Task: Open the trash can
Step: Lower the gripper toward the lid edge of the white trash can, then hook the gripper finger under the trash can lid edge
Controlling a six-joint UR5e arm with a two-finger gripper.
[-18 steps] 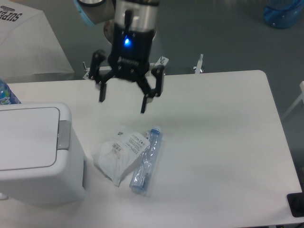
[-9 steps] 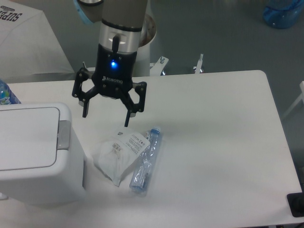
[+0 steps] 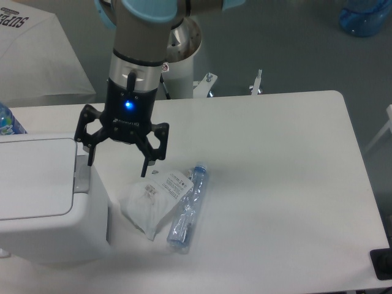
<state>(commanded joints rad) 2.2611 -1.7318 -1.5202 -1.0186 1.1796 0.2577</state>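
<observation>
The trash can (image 3: 43,202) is a big white boxy bin at the left edge of the table, lid flat and shut. Its grey push-button strip (image 3: 80,176) sits on the lid's right edge. My gripper (image 3: 117,167) hangs open and empty above the table, just right of the bin's top. Its left finger is close over the button strip and its right finger is above the table near the white packet. I cannot tell if the left finger touches the bin.
A white face-mask packet (image 3: 154,199) and an empty clear plastic bottle (image 3: 187,208) lie right of the bin. Another bottle with a blue label (image 3: 8,122) stands behind the bin. The white table (image 3: 282,184) ends at right and front.
My gripper has moved left and down, from above the table's back middle to beside the bin's button strip. It has stayed open. The bin lid has not moved.
</observation>
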